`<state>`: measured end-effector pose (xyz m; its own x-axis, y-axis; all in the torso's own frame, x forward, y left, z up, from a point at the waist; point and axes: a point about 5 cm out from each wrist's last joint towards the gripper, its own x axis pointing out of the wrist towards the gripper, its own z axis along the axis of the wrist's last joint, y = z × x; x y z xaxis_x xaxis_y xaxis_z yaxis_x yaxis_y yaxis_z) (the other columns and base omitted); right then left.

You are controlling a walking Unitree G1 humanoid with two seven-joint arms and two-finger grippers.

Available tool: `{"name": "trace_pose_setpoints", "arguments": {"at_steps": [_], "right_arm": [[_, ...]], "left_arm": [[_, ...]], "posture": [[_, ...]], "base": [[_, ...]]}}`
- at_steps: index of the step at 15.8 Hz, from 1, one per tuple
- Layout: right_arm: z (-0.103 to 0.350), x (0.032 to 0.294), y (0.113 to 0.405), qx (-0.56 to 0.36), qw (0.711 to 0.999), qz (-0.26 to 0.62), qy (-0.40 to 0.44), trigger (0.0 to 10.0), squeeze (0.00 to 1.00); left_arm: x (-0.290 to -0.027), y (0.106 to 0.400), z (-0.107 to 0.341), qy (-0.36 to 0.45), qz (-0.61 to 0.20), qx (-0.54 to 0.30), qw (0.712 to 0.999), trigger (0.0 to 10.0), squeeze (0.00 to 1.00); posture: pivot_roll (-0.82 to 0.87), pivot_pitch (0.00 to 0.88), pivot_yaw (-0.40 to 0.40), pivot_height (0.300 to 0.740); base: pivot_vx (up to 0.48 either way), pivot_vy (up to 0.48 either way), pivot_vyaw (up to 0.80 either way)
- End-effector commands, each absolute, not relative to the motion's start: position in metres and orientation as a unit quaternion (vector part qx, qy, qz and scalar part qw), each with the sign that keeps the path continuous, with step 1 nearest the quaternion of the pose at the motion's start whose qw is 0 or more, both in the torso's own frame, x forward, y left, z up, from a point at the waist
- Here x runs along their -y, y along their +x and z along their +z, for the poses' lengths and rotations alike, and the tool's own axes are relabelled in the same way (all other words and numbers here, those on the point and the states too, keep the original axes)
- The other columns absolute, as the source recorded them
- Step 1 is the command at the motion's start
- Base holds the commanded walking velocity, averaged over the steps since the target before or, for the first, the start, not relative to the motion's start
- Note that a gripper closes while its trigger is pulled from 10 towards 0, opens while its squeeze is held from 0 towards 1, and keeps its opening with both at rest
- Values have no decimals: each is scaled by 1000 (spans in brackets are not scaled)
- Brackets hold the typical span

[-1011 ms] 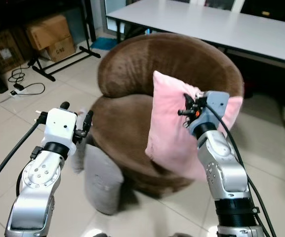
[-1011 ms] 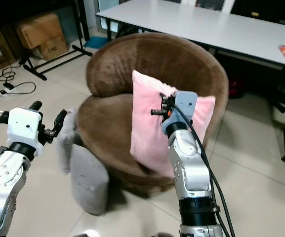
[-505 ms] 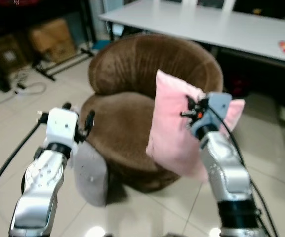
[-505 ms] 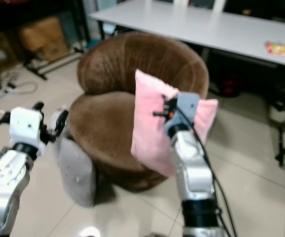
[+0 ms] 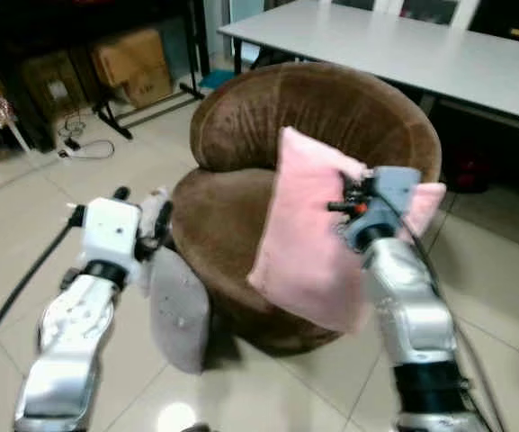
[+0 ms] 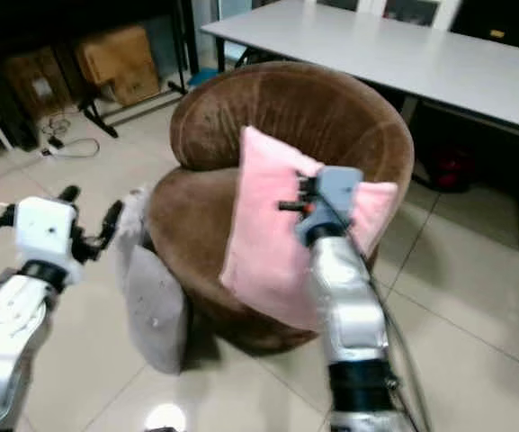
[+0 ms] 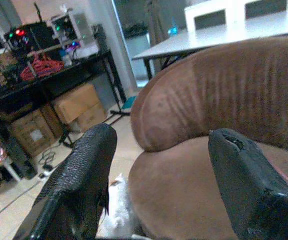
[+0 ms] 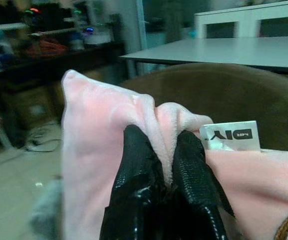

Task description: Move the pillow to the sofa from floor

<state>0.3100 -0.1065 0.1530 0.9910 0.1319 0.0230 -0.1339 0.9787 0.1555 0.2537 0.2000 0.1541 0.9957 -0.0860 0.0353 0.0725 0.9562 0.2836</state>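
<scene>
A: Pillow, pink, pinched by one fold of its top edge in the right gripper, fingers clamped tight on the plush just beside a white label. Hanging clear of the floor, in front of the brown sofa at 12 o'clock, lower corner draped past the seat's front rim toward 5 o'clock.

B: Weakest point?

A: Probably that pinch. Only a thin ridge of slippery fabric between the fingers, with all the weight of the cushion below. Likely to creep out under a jerk or a quick swing, then down to the tiles again.

B: And on release?

A: Too near the front rim as held now, by the look of it. Let go here and expect a slide off the rounded seat toward 6 o'clock. Better carried deeper toward the backrest at 12 first.

B: Left side?

A: Left gripper spread wide, empty, out at 9 o'clock beside the sofa's flank. Just below it, a grey pillow propped against the base near 8 o'clock. Possible knock with a careless step forward, or a snag underfoot.

B: Anything else?

A: White counter behind the sofa, well apart. No concern there.
</scene>
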Motion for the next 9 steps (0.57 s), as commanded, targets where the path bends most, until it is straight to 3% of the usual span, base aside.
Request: {"name": "trace_pose_setpoints", "arguments": {"at_steps": [1, 9], "right_arm": [[164, 115, 312, 31, 996, 55, 69, 10000, 0], [164, 111, 313, 31, 996, 62, 64, 10000, 0]], "left_arm": [[-194, 255, 157, 138, -53, 32, 988, 10000, 0], [-194, 256, 157, 140, -58, 33, 988, 10000, 0]], "posture": [[-106, 0, 1, 740], [-106, 0, 1, 740]], "base": [[292, 0, 0], [292, 0, 0]]}}
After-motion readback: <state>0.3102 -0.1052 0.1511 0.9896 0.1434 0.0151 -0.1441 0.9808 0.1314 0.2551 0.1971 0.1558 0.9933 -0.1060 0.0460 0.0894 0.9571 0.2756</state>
